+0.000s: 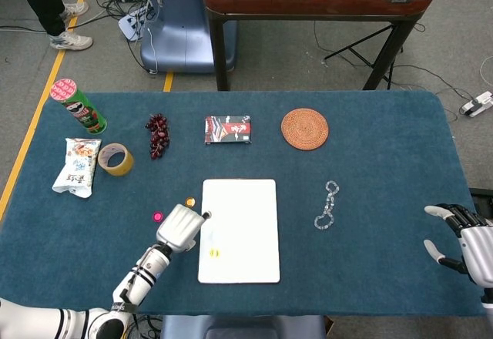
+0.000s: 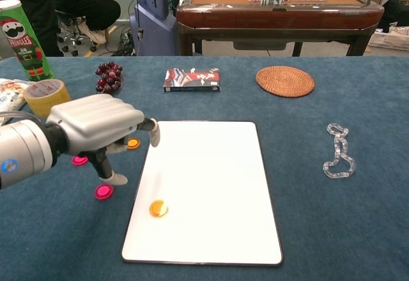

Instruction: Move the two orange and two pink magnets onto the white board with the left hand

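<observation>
One orange magnet (image 2: pixel 158 209) sits near on the white board (image 2: pixel 211 166); the left hand (image 2: pixel 96 131), fingers loosely apart and empty, hovers over the second orange magnet (image 2: pixel 133 144); two pink magnets (image 2: pixel 103 191) wait left of the board; the right hand (image 1: pixel 462 239) idles far right, fingers apart.

The table (image 1: pixel 385 146) has a dark blue cloth. On it lie a white board (image 1: pixel 239 229), a chips can (image 1: pixel 78 106), a snack bag (image 1: pixel 76 166), a tape roll (image 1: pixel 115 159), grapes (image 1: pixel 158 134), a card box (image 1: pixel 228 129), a round woven coaster (image 1: pixel 304 129), a clear chain (image 1: pixel 327 206), two pink magnets (image 2: pixel 103 191) and one orange magnet (image 2: pixel 133 144) beside the board.
</observation>
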Robot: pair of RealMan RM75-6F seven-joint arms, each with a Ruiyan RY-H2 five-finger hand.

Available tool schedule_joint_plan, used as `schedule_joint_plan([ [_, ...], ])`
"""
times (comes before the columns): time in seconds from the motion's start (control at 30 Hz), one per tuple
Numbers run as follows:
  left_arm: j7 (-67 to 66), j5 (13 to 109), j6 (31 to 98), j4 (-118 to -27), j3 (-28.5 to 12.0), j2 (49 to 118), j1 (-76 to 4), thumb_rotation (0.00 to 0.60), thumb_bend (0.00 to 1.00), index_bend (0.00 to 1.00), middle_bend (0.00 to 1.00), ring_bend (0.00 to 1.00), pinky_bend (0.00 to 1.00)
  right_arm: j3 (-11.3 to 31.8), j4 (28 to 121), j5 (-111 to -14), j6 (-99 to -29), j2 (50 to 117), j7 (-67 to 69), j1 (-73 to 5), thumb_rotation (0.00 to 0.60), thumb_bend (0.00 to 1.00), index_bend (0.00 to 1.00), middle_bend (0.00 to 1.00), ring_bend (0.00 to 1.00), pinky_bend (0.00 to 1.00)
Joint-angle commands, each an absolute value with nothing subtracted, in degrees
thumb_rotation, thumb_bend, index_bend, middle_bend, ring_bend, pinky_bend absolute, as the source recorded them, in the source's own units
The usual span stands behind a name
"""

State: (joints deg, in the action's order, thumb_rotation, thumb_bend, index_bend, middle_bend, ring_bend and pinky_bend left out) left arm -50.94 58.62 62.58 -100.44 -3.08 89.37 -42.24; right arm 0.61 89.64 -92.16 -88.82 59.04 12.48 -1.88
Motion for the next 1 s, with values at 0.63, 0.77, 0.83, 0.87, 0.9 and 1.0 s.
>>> schedule_joint_plan([
  [0.63,-48.6,41.4,59.7,-90.1,-10.5,93.0,-48.1,0.600,0.19,0.51,1.00,1.00,1.00,0.7,89.8,-91.7,-87.7,59.0,12.3,-2.3,0.600,0.26,0.28,0.29,0.23,0.33],
  [0.77,-48.7,39.7,60.1,-88.7,-10.9,94.6,-49.1,0.600,0.19,0.52,1.00,1.00,1.00,0.6,89.7,-91.8,-87.7,59.0,12.6,-2.4,0.600,0.26,0.28,0.29,0.23,0.33],
  [0.83,-48.7,38.5,60.1,-87.8,-11.2,95.4,-49.6,0.600,0.19,0.53,1.00,1.00,1.00,0.6,89.6,-91.9,-87.6,59.0,12.7,-2.4,0.600,0.26,0.28,0.29,0.23,0.33],
  [0.87,-48.7,38.0,60.1,-87.4,-11.3,95.8,-49.8,0.600,0.19,0.53,1.00,1.00,1.00,0.6,89.6,-91.9,-87.6,59.0,12.7,-2.4,0.600,0.26,0.28,0.29,0.23,0.33],
  [0.9,-48.7,37.6,60.1,-87.0,-11.4,96.1,-50.0,0.600,0.19,0.53,1.00,1.00,1.00,0.6,89.6,-91.9,-87.6,59.0,12.8,-2.4,0.600,0.26,0.28,0.29,0.23,0.33],
  [1.0,-48.6,36.8,60.4,-86.0,-11.4,96.7,-50.4,0.600,0.19,0.53,1.00,1.00,1.00,0.6,89.5,-91.9,-87.5,59.0,12.9,-2.5,0.600,0.26,0.28,0.29,0.23,0.33],
])
